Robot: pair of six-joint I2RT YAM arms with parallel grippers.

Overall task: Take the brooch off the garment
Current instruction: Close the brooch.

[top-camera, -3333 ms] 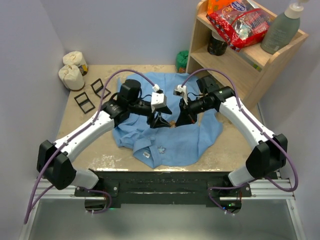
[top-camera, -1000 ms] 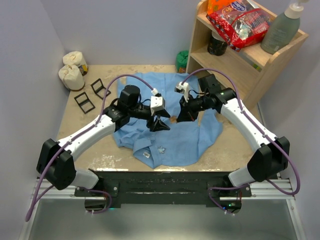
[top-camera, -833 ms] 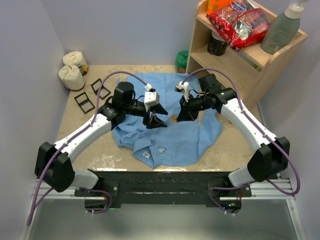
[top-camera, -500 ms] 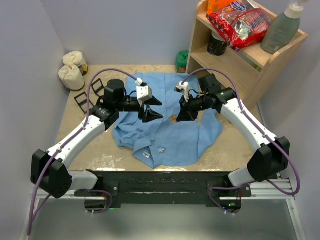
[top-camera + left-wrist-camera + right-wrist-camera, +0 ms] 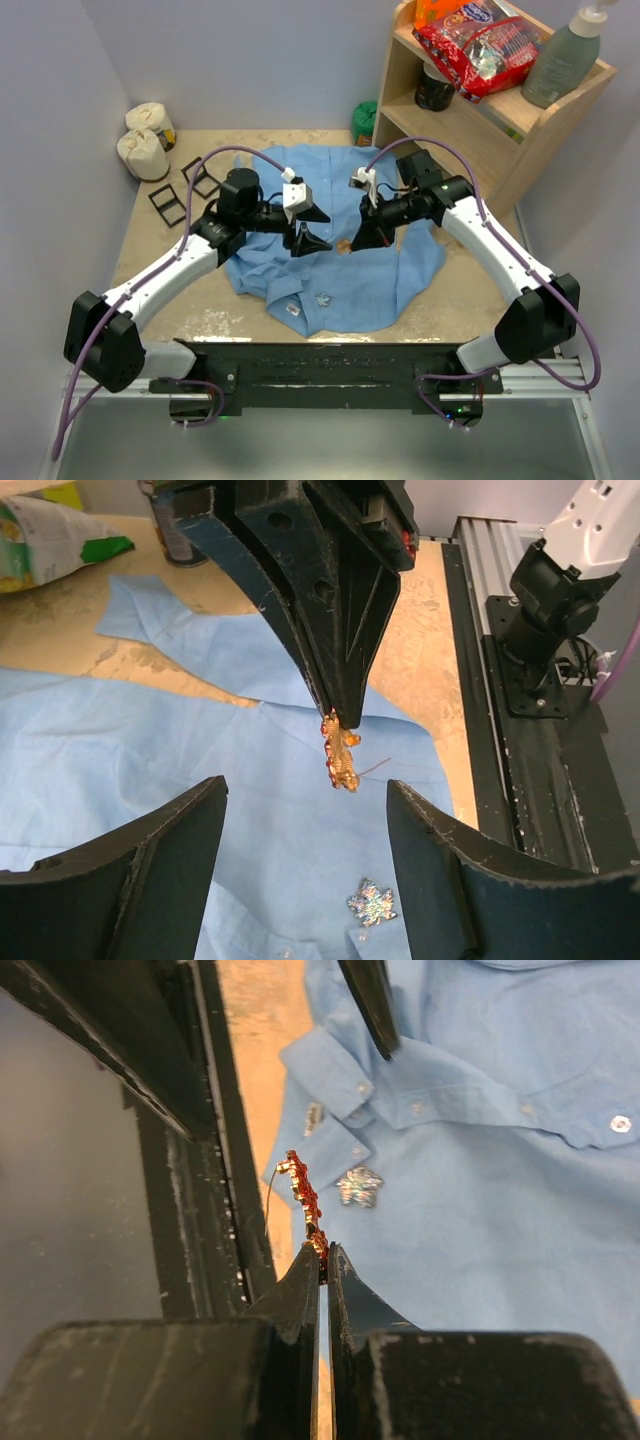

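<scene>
Compared with a second ago, the left gripper (image 5: pixel 327 231) is sitting farther back and left over the large light-blue button-up shirt (image 5: pixel 370 285), its fingers standing wider apart and holding nothing. Half a second ago it was farther left again, so it is drifting back toward the centre. The right gripper (image 5: pixel 354 244) is staying put, its tips pinched together on the red-and-gold beaded brooch (image 5: pixel 341 757), which is hanging above the cloth. A silver snowflake pin (image 5: pixel 371 903) is lying on the shirt by the collar, close to the table's near edge. A gap is showing between the two grippers. Bare tan tabletop (image 5: pixel 455 295) is flanking the shirt on both sides. The wooden shelf unit (image 5: pixel 455 125) is crowding the far right corner, and two white rolls (image 5: pixel 143 155) the far left.
</scene>
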